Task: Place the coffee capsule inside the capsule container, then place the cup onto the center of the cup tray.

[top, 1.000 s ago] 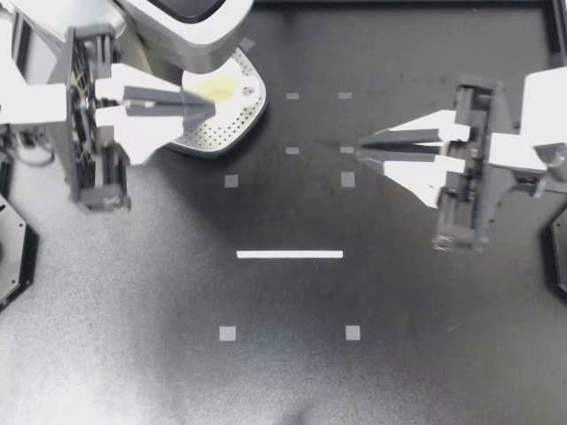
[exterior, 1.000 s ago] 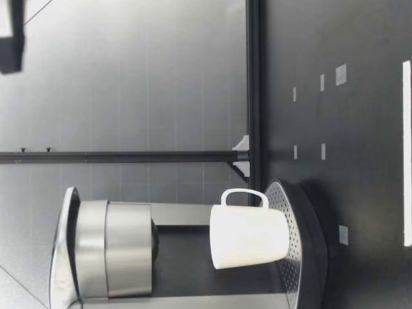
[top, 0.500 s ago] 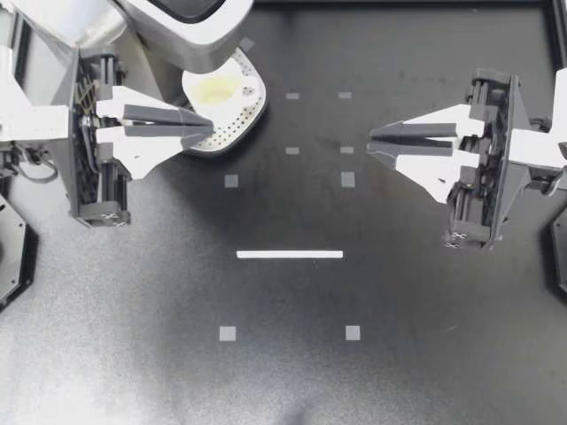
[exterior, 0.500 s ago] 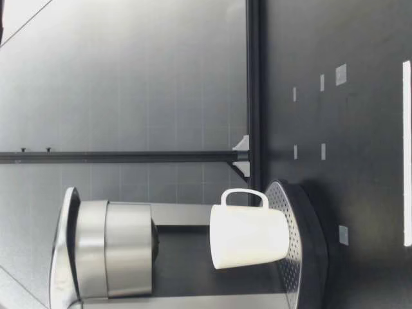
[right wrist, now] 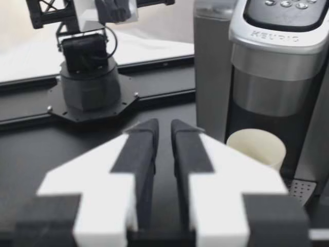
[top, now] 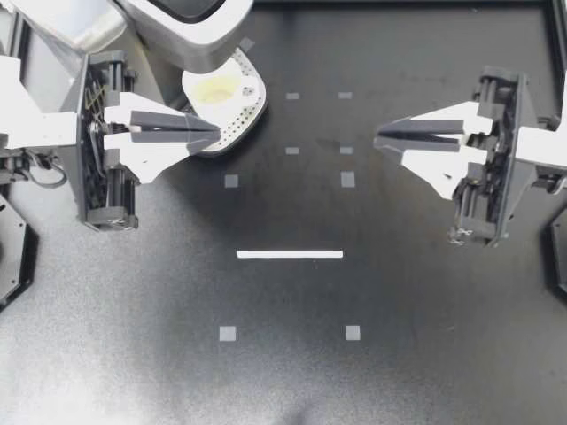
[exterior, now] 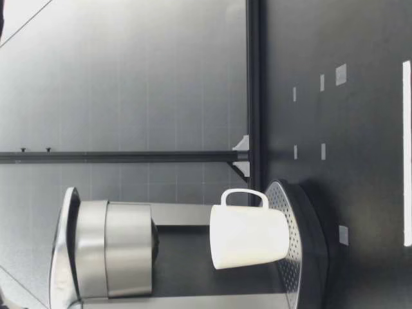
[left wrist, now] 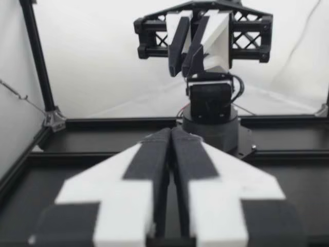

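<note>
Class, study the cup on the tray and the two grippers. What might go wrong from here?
1. In the top view my left gripper hangs over the tray, close beside the cup; a low, careless swing might knock the cup.
2. No capsule shows in any view, so that step may be unfinished.

Coffee machine overhangs the cup; table middle lies open.
</note>
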